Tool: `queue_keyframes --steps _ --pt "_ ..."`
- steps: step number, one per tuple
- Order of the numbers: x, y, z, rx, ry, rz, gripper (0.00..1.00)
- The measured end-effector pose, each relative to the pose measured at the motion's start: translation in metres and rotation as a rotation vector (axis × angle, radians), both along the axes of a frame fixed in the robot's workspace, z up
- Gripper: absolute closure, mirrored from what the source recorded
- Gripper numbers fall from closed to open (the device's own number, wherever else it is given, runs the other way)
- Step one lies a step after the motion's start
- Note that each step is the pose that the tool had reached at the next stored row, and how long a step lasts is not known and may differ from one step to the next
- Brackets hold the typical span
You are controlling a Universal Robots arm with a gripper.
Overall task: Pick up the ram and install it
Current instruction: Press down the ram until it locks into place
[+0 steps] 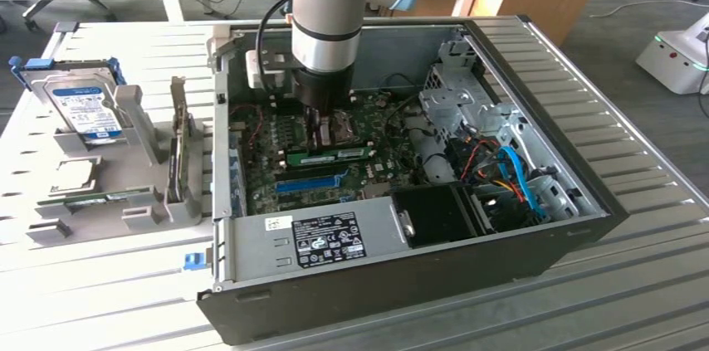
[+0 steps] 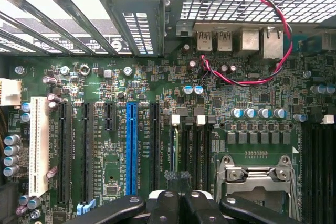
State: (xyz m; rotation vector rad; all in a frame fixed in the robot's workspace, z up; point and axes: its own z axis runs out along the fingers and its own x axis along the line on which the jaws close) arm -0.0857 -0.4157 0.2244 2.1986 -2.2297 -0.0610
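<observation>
Very little print is reading clearly from where I am standing. A black sticker [image 1: 328,241] crowded with small white certification marks is sitting on the grey metal bracket [image 1: 266,255] at the front edge of the open computer case [image 1: 576,226], but none of its words are coming through. Well apart from the case, toward the exterior view's left, a blue-and-white label [image 1: 89,106] is showing on the hard drive [image 1: 80,109] standing in its holder, its text too small to make out, and the fine white lettering beside the blue slot [image 2: 131,148] on the motherboard [image 2: 252,106] is likewise staying illegible.
</observation>
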Motion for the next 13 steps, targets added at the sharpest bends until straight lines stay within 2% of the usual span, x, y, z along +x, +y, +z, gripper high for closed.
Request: queue_keyframes --steps 13 --pt "0.0000 0.0000 -0.0010 -0.0001 0.0001 0.000 0.89"
